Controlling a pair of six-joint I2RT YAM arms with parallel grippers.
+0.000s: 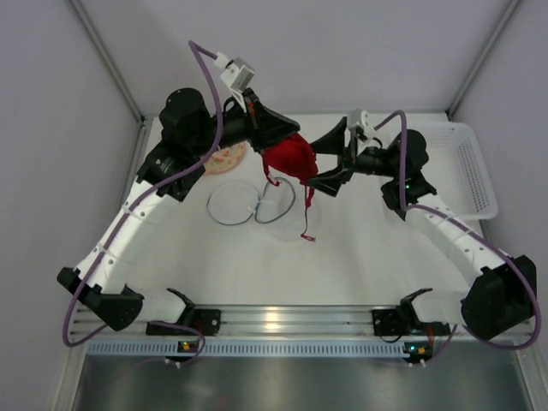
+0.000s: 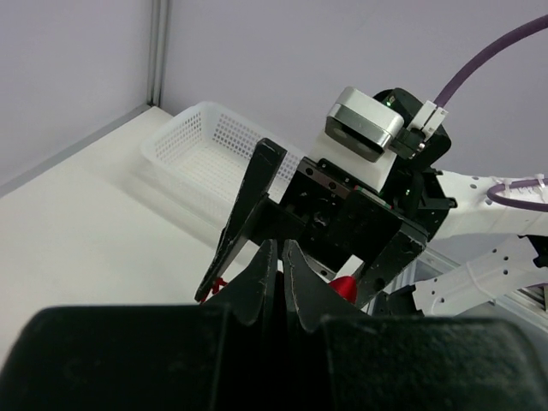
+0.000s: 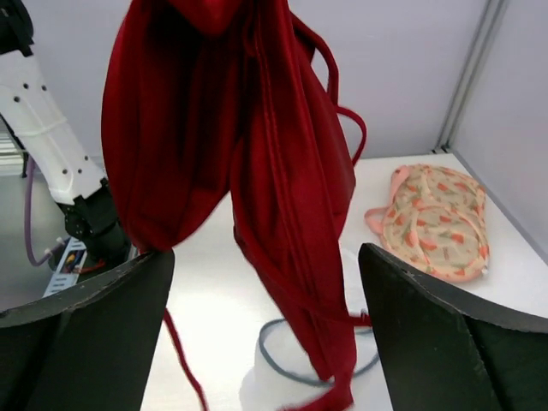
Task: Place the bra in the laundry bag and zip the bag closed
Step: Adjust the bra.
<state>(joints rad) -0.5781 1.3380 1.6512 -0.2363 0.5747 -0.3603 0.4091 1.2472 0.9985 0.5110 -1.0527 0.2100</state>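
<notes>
Hanging from the shut tips of the left gripper (image 1: pixel 288 137), the red fabric bra (image 1: pixel 291 159) dangles in the air above the white table (image 1: pixel 368 257), bunched into a loose fold. One thin strap trails down from it, and in the top view it runs past the right edge of the bag. The left pincer is closed narrow on the top of the bra; its own camera shows the two fingers (image 2: pixel 261 278) pressed together, with only a scrap of red visible beyond them.

The right gripper (image 1: pixel 318 164) faces it from the other side with its pincer spread wide. From the right wrist, the bra hangs between the two black fingers (image 3: pixel 86 334), and neither one visibly touches the cloth.

The translucent white mesh laundry bag with a grey wire rim (image 1: pixel 255 204) lies flat on the table just near of the hanging bra, its mouth open. Whether the strap touches it cannot be told. A peach bra with orange patterning (image 1: pixel 228 158) lies on the table left of the red one, beside the bag. A white perforated plastic basket (image 1: pixel 469 167) sits at the right edge, well apart.
</notes>
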